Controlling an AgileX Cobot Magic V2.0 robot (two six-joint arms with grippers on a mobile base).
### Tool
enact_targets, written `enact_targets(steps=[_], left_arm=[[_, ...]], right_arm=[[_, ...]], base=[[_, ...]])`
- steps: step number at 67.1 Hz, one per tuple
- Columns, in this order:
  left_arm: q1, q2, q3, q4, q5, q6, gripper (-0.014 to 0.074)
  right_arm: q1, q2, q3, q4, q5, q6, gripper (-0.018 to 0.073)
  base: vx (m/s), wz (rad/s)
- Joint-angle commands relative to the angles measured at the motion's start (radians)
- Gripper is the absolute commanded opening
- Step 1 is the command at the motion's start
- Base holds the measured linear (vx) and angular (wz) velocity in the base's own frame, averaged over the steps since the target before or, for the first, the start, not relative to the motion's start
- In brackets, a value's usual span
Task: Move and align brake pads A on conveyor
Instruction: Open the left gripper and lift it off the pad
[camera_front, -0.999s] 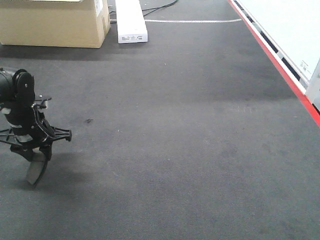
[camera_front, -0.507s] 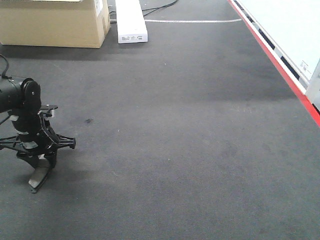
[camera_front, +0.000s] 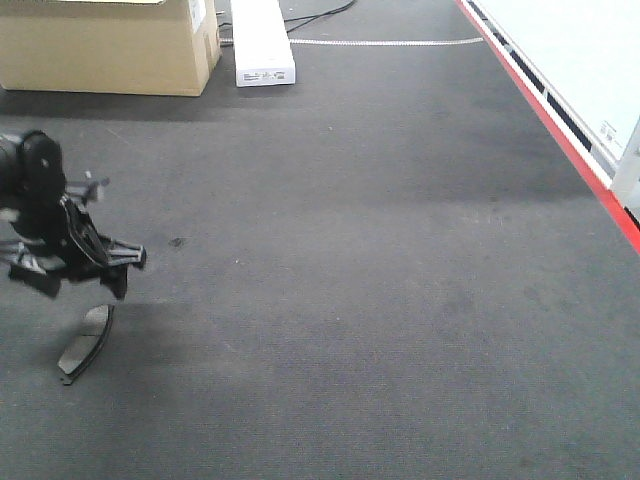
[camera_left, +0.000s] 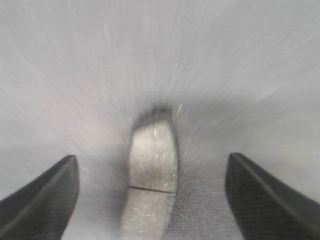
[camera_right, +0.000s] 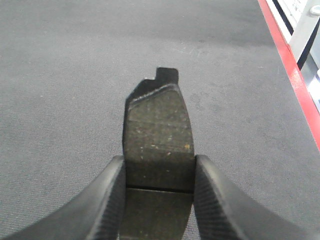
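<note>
Left pincer (camera_front: 80, 287) spread wide, hanging just above one brake pad (camera_front: 85, 343) lying flat on the conveyor (camera_front: 380, 250). Right pincer (camera_right: 159, 167) clamped tight on a second brake pad (camera_right: 157, 125), held over the conveyor.

Left gripper (camera_front: 80, 278): mostly matte black, with a rounded wrist housing (camera_front: 25, 165) and thin linkage bars (camera_front: 125, 258) projecting to either side. The left fingers (camera_left: 42, 200) are broad, tapering black wedges. Right gripper (camera_right: 159, 160): the right fingers (camera_right: 102, 210) are equally black, curved, and finely dimpled over their surfaces.
</note>
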Motion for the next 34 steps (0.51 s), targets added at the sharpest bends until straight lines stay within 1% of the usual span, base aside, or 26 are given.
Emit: enact_targets(steps=[1,16,25,34], left_arm=[[0.0,-0.123,-0.03,0.016,-0.058,0.044,0.0575],[0.0,-0.315,-0.029,0.016,-0.114,0.156,0.0538],[0.0,-0.437,0.006,0.016,-0.16,0.161,0.0538],[0.0,-0.58,0.123,0.015,-0.252,0.159,0.0538]], right_arm=[[-0.001,0.007,-0.032,-0.004,-0.095,-0.01,-0.0007],[-0.001,0.007,-0.032,-0.004,-0.095,-0.01,-0.0007],[-0.001,0.007,-0.032,-0.004,-0.095,-0.01,-0.0007],[-0.001,0.007,-0.032,-0.004,-0.095,-0.01,-0.0007]], base=[[0.0,0.0],[0.0,0.0],[0.0,0.0],[0.0,0.0]])
